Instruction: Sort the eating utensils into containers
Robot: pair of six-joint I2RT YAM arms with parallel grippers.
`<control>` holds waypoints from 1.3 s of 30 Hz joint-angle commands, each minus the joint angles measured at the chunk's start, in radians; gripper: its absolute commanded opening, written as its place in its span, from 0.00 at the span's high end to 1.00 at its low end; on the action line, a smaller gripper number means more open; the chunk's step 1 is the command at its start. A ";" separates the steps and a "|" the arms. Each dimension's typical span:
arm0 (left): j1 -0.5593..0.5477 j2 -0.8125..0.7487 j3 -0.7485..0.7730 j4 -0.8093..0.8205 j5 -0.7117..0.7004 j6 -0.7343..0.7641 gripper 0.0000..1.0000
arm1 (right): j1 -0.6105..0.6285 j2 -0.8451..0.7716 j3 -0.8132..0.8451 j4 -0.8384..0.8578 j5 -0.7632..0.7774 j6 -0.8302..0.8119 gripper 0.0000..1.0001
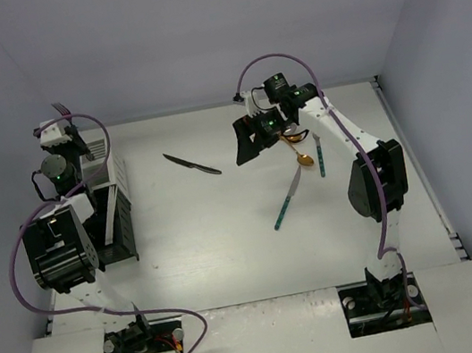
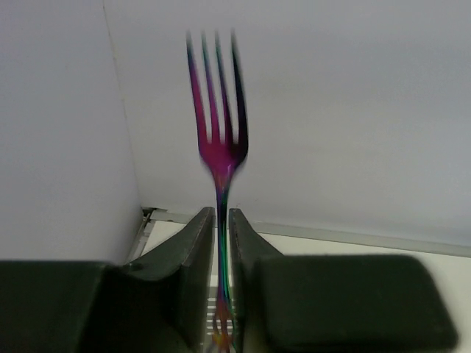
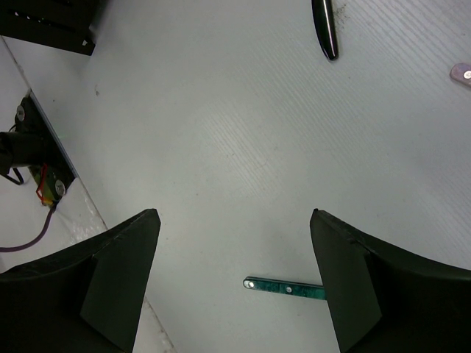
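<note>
Left pincer (image 2: 222, 220) nearly together at the tabletop's (image 3: 221, 110) 10 o'clock. Fork (image 2: 218, 151) stem stands upright in the slit, tines up (clamped or loose: can't tell). Right pincer (image 3: 235, 220) wide apart, empty, above a teal handle (image 3: 285, 287).

Free table (image 1: 227, 232) between black knife (image 1: 193, 164) — teal knife (image 1: 285, 206)

White table (image 1: 223, 260) with black knife (image 1: 191, 163), teal-handled knife (image 1: 283, 208), gold spoon (image 1: 304, 160); black caddy (image 1: 116, 228), white caddy (image 1: 98, 152) at left.

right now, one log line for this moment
left gripper: pink fork upright between jaws, grip unclear | right gripper: open, empty
</note>
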 commanded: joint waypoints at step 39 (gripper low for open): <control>-0.167 -0.647 0.388 -1.611 0.028 0.373 0.16 | -0.099 -0.368 -0.534 0.040 0.660 0.307 0.32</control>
